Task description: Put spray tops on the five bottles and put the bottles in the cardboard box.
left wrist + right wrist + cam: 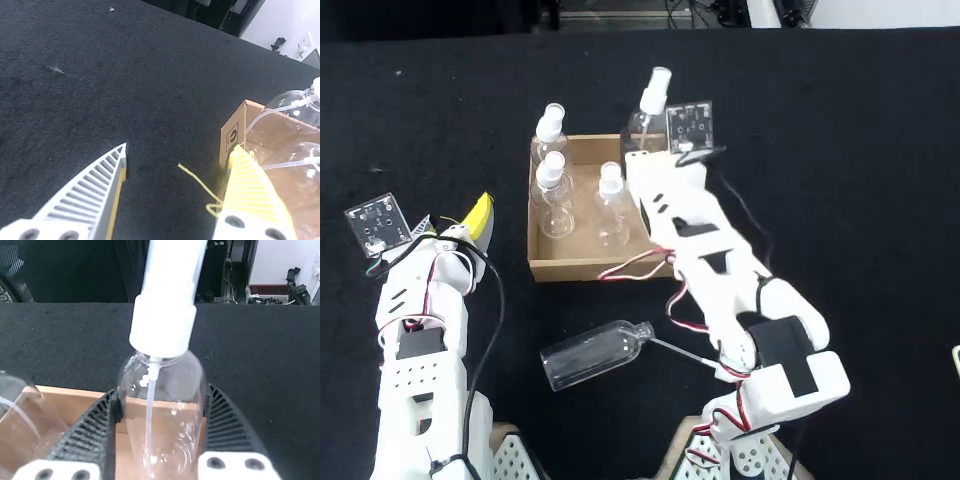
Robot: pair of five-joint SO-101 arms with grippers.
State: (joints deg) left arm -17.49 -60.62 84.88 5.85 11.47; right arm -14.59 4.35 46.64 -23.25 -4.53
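Right tool (161, 392) closed on the held bottle (175, 385), black fingers (90, 430) pressed to both sides of the clear body, white spray top (167, 305) seated on the neck. In the high view, same held bottle (642, 125) upright at the 1 o'clock corner of the cardboard box (570, 268); base hidden behind the tool, so in or above the box not clear.

Upright inside the box, three more topped bottles: far bottle (551, 138) at the 11 o'clock corner, middle bottle (556, 200) just at its 6 o'clock, third bottle (613, 212) at 3 o'clock of that one.

At 6 o'clock of the box, apart from it, a lying bottle (592, 355) on its side on the black surface (75, 75), uncapped, neck toward 3 o'clock. Just off the neck, a thin tube (678, 349) running under the right arm.

Left tool (180, 147) open and empty, at 9 o'clock of the box, yellow finger (250, 190) beside the box's corner.
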